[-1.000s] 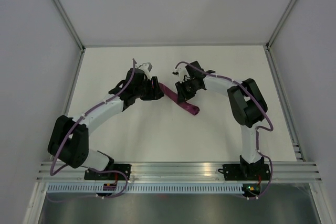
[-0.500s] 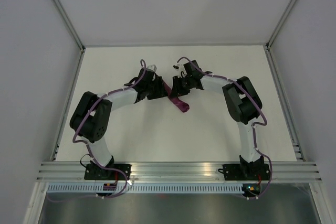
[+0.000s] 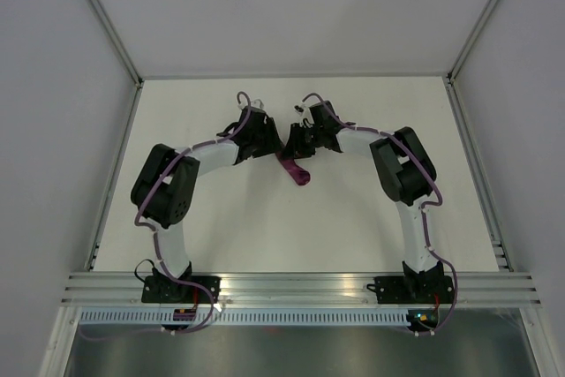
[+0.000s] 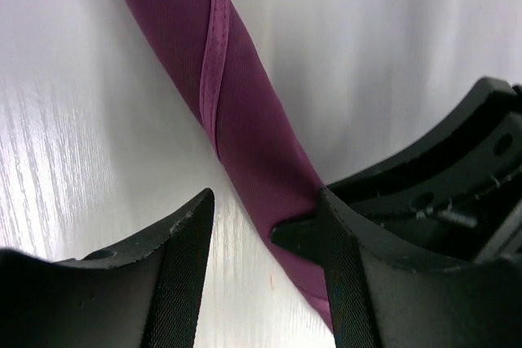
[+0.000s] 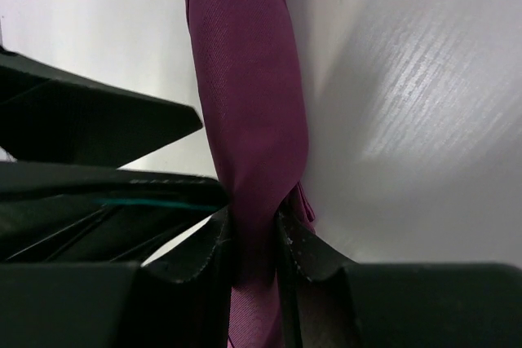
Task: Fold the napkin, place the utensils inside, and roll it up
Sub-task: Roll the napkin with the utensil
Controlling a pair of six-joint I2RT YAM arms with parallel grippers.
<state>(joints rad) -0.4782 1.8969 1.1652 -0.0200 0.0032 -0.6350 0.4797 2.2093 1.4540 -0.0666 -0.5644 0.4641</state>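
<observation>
The napkin (image 3: pixel 297 169) is a tight purple roll lying on the white table (image 3: pixel 221 227), pointing toward the near side. My right gripper (image 3: pixel 298 142) is shut on the roll's far end; in the right wrist view both fingers pinch the cloth (image 5: pixel 249 79) at the gripper (image 5: pixel 253 222). My left gripper (image 3: pixel 270 142) stands open right beside it. In the left wrist view the roll (image 4: pixel 236 95) runs along the inner side of the right finger, with bare table between the fingers of the gripper (image 4: pixel 263 201). The utensils are hidden.
The two gripper heads sit almost against each other at the table's middle back; the right one's black body (image 4: pixel 457 169) fills the left wrist view's right side. Grey walls (image 3: pixel 53 130) enclose the table on three sides, and a metal rail (image 3: pixel 300 284) runs along the near edge.
Both grippers have drawn together toward the table's middle back. The left arm has folded in to the right. The roll's free end has moved a little left but still points to the lower right.
</observation>
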